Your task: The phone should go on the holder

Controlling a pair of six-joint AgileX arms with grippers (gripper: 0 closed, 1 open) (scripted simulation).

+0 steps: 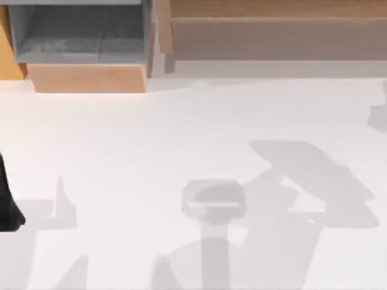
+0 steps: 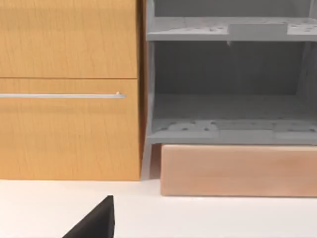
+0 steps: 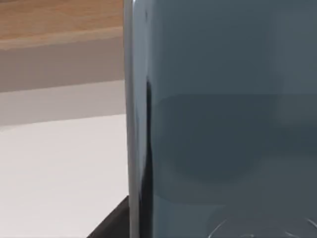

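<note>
The phone (image 3: 223, 124) is seen close against the right wrist camera, its glossy blue-grey face upright; it appears carried, though the right gripper's hold cannot be told. The holder (image 1: 213, 200) cannot be made out in the top view. The left arm (image 1: 7, 202) is parked at the table's left edge. Judgement: the phone should be lowered squarely, its bottom edge seated in the holder's lip before release.

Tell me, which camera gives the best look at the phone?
The right wrist view: the phone looms close there, a glossy dark blue-grey slab. The top view gives just a large shadow on the table; the left wrist view faces cabinets.
</note>
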